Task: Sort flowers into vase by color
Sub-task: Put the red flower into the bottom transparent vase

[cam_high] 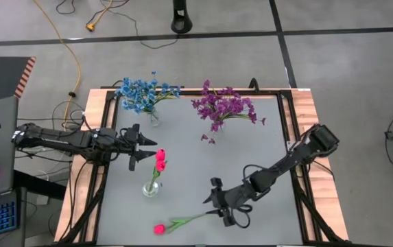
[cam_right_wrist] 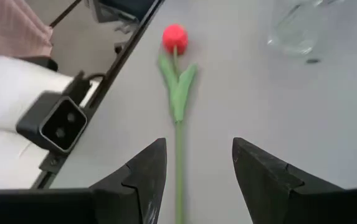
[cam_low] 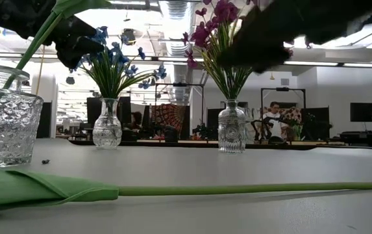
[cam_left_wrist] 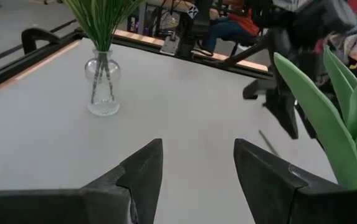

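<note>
Right hand (cam_high: 218, 206), fingers spread and empty, hovers over the loose pink-red tulip's green stalk (cam_high: 195, 219) on the bench; next, lower and pinch. Left hand (cam_high: 146, 148) waits open.

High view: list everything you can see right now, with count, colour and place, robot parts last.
blue flowers: one bunch, blue, in a clear vase at the table's far left.
purple flowers: one bunch, purple, in a clear vase at far centre-right.
standing tulips: two, pink-red, in a clear vase left of centre.
lying tulip: one, pink-red bud, green stalk, flat near the front edge.
table: one, grey, wood-framed.
left pincer: dark, open, empty, beside the standing tulips.
right pincer: dark, open, empty, over the lying tulip's stalk end.
</note>
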Tool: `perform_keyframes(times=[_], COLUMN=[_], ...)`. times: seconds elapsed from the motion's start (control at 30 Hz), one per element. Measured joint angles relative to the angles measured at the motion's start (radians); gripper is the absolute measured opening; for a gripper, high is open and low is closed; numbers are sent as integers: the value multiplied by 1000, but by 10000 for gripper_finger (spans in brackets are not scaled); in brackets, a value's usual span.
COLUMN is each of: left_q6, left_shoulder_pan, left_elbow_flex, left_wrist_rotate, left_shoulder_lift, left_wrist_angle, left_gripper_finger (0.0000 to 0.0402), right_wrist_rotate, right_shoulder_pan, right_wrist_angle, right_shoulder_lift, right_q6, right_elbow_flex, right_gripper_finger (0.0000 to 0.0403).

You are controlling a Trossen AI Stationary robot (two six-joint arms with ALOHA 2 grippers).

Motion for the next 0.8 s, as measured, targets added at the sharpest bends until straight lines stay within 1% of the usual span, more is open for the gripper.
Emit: perform_keyframes(times=[0.1, 0.37, 0.53, 0.7, 0.8], left_q6=[0, 0, 0, 0, 0], left_shoulder_pan=[0, 0, 0, 0, 0], left_elbow_flex=[0, 0, 0, 0, 0], left_wrist_rotate=[1, 1, 1, 1, 1], left_shoulder_lift=[0, 0, 0, 0, 0], left_wrist_angle=[-2, -8, -10, -18, -20], left_gripper_finger=[184, 184, 184, 184, 184], right_wrist_rotate=[-29, -53, -54, -53, -50], right_shoulder_pan=[10, 27, 27, 27, 27], right_wrist_angle=[16, -14, -63, -152, -160], right_shoulder_lift=[44, 151, 161, 162, 163], right_q6=[0, -1, -1, -1, 2], right_elbow_flex=[1, 70, 76, 75, 75], right_gripper_finger=[210, 210, 210, 210, 210])
